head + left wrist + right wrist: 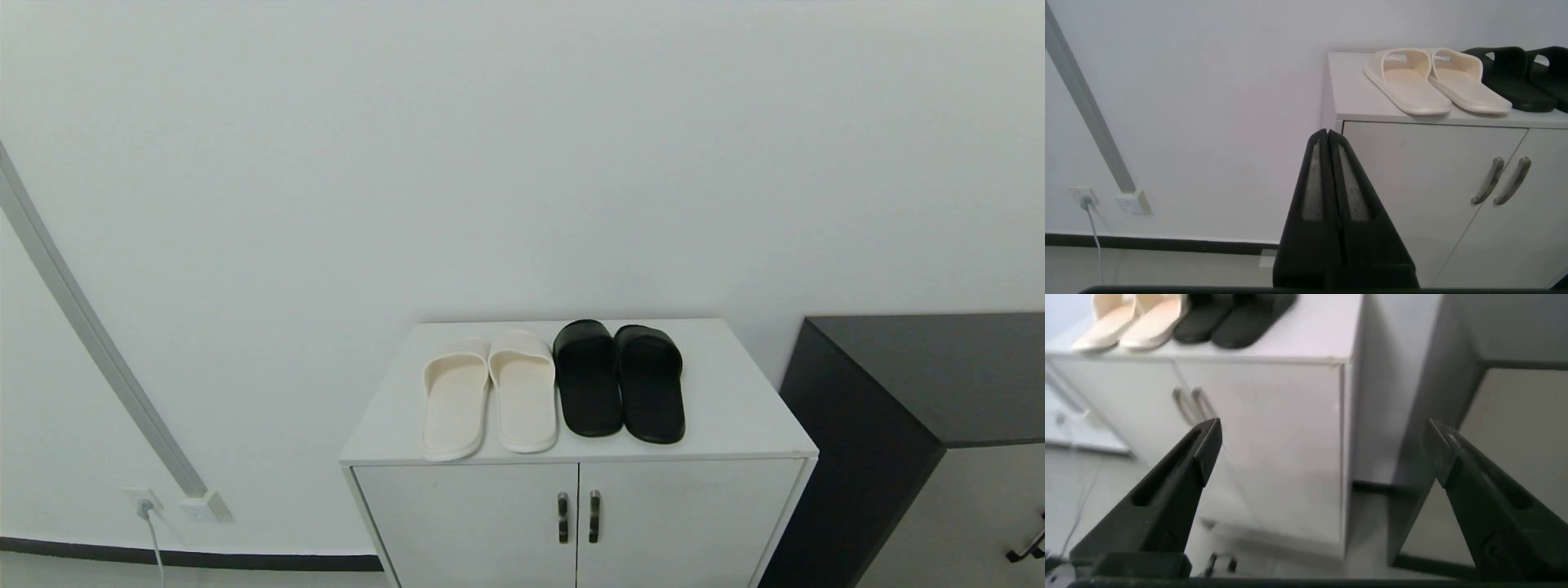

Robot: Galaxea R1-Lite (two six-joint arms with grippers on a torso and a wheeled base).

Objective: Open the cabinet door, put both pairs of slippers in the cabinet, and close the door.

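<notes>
Left gripper pressed together, right gripper spread wide; white slippers and black slippers side by side at cabinet top's front edge, doors shut

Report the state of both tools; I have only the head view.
Observer: The left tool is shut, its fingers pressed together.
Operator: Say where it points.
Observer: At the left front edge of the cabinet, below the top.
Operator: Give me the right one.
Observer: The right tool is open wide, with nothing between its fingers, aimed at the cabinet's right front corner beside the dark cabinet.
</notes>
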